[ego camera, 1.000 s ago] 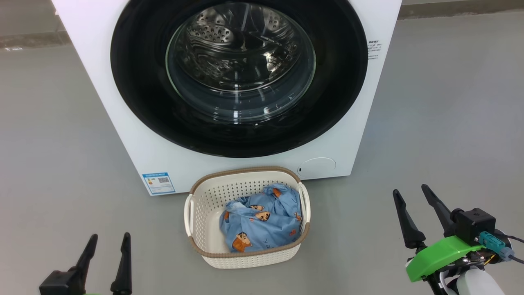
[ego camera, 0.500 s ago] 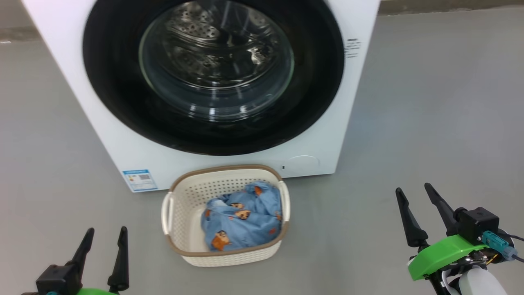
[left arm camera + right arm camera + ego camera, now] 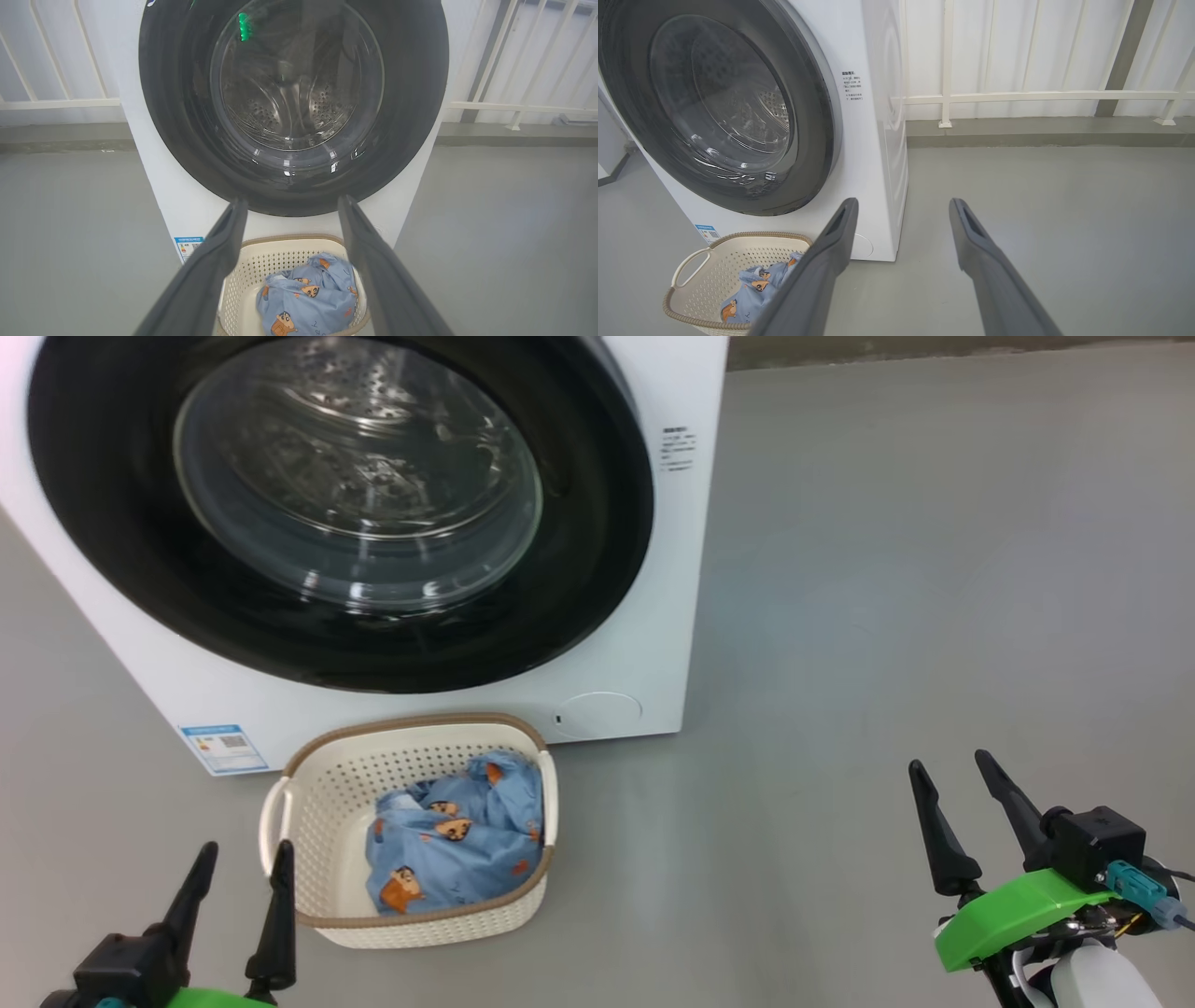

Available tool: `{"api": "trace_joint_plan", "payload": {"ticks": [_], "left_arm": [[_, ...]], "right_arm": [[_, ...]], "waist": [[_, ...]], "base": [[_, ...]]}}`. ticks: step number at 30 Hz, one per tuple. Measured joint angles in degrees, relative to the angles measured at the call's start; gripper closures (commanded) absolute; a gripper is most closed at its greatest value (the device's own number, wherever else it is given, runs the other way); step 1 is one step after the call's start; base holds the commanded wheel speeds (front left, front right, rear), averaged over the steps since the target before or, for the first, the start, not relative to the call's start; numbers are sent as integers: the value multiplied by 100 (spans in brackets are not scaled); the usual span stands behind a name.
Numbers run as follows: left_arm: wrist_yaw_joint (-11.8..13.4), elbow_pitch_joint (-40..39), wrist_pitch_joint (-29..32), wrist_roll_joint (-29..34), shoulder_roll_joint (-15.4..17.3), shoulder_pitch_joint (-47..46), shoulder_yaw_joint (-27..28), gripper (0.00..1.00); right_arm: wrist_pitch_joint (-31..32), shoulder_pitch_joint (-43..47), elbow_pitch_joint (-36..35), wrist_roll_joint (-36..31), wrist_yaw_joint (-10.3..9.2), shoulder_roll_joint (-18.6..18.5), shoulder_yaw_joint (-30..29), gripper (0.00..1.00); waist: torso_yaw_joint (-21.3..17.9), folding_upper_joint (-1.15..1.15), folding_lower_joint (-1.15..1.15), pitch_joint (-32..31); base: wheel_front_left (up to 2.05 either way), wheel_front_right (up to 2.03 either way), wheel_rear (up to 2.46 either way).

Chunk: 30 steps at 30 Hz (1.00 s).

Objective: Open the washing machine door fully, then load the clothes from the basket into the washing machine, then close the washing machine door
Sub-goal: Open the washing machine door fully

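Observation:
The white washing machine (image 3: 672,569) stands at the upper left of the head view, its round black-rimmed door (image 3: 579,504) shut flat against the front. On the floor before it sits the cream basket (image 3: 317,821) holding light blue printed clothes (image 3: 448,854). My left gripper (image 3: 243,854) is open just left of the basket, empty. My right gripper (image 3: 952,770) is open and empty well to the right over bare floor. The left wrist view faces the door (image 3: 411,93), the basket (image 3: 261,270) and the clothes (image 3: 308,298) between its fingers. The right wrist view shows the machine (image 3: 878,140) and the basket (image 3: 691,270) to its left.
Grey floor (image 3: 887,569) stretches open to the right of the machine. A white railing (image 3: 1017,96) and a pale wall run behind, with a low kerb along the floor's edge. A blue label (image 3: 222,747) sits low on the machine's front.
The whole head view has swung to the right, so machine and basket now lie further left in it. Both grippers keep their places and stay open.

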Motion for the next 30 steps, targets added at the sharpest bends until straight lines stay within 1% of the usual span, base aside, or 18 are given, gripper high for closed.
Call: {"api": "trace_joint_plan", "payload": {"ticks": [6, 20, 30], "left_arm": [[0, -83, 0, 47, -1, 0, -26, 0], [0, -223, 0, 33, 53, 17, -77, 0], [0, -383, 0, 108, 25, 51, -54, 0]], "right_arm": [[0, -1, -56, 0, 0, 7, -7, 0], [0, 0, -88, 4, 0, 7, -10, 0], [0, -35, -90, 88, 0, 58, -11, 0]], "waist": [[17, 0, 0, 39], [34, 0, 0, -5], [57, 0, 0, 70]], "base": [[38, 38, -76], [0, 0, -1], [0, 0, 0]]}}
